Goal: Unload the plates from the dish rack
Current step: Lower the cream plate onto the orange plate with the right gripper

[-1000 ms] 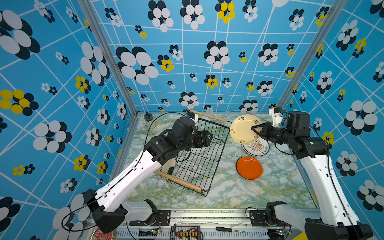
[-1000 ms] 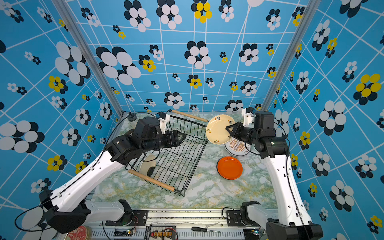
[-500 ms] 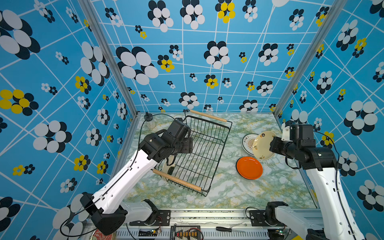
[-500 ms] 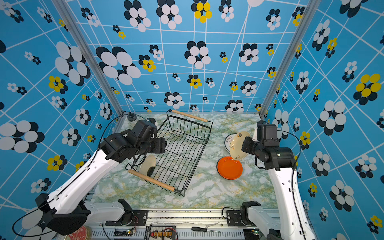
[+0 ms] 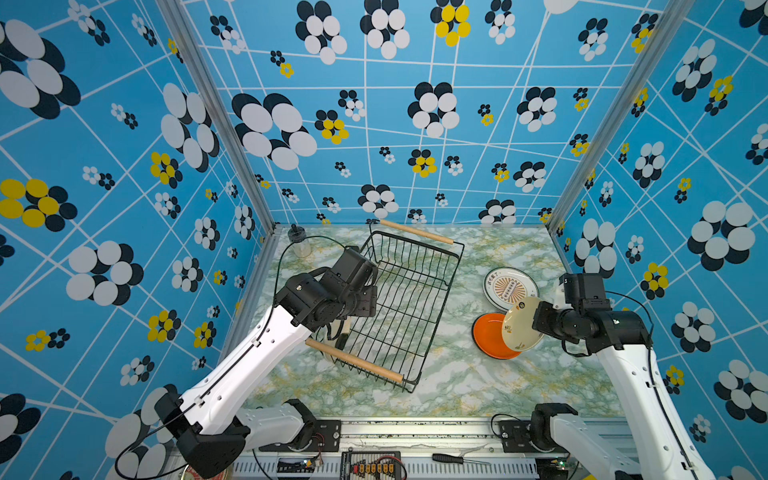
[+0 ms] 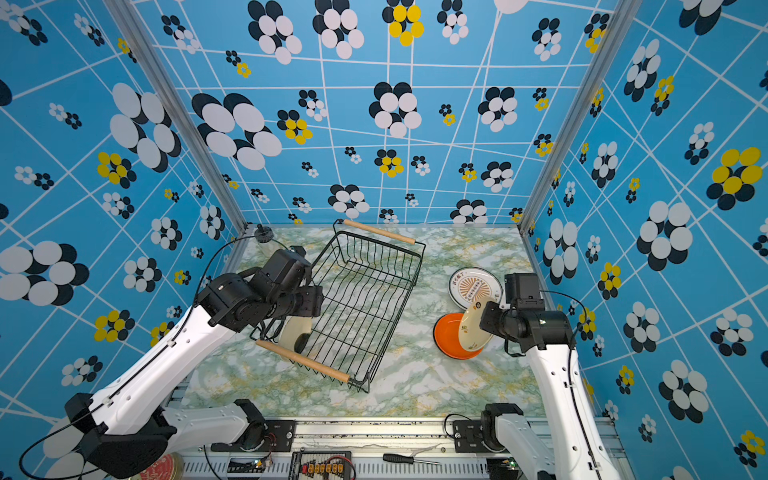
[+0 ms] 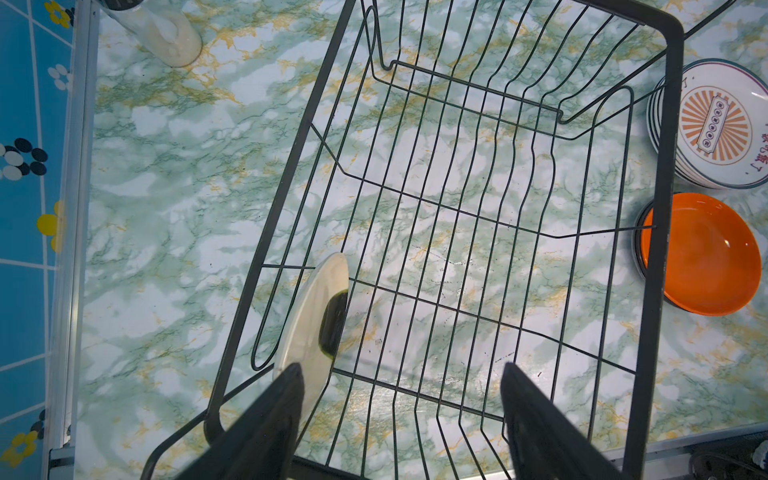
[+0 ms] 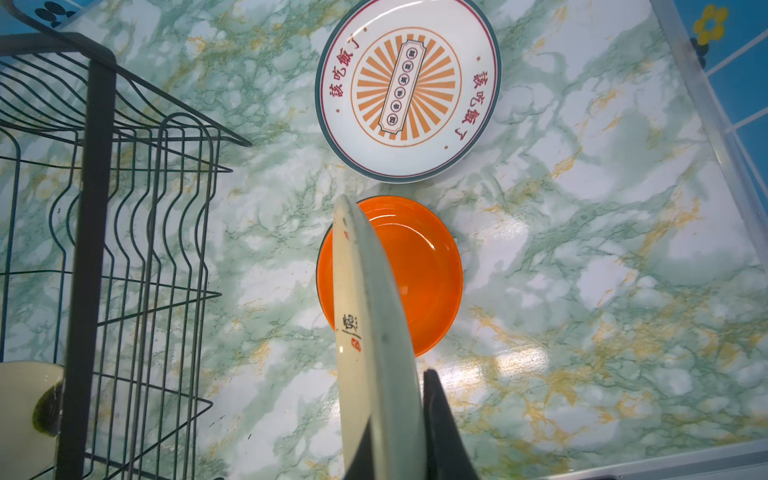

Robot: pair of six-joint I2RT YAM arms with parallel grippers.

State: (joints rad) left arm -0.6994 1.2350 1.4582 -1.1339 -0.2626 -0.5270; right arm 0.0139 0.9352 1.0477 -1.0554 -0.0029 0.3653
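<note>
The black wire dish rack point(image 5: 399, 307) point(image 6: 357, 307) stands left of centre, and one cream plate point(image 7: 311, 316) point(image 6: 293, 336) leans on edge at its near left end. My left gripper point(image 7: 400, 368) hovers open above that end, one finger beside the plate's rim, holding nothing. My right gripper point(image 8: 395, 403) is shut on the rim of a second cream plate point(image 5: 519, 324) point(image 8: 365, 332). It holds this plate tilted on edge over the orange plate point(image 5: 488, 336) point(image 8: 424, 270). A stack of white printed plates point(image 5: 509, 284) point(image 8: 407, 87) lies just behind.
A clear bottle point(image 5: 300, 245) point(image 7: 166, 37) with a black cap stands at the back left corner. A screwdriver point(image 5: 457, 458) and a red tin point(image 6: 162, 469) lie on the front rail. Patterned walls close in the left, back and right sides.
My right gripper has carried the cream plate from beside the rack's back corner down and right, over the orange plate. My left gripper has drawn back toward the rack's near left end.
</note>
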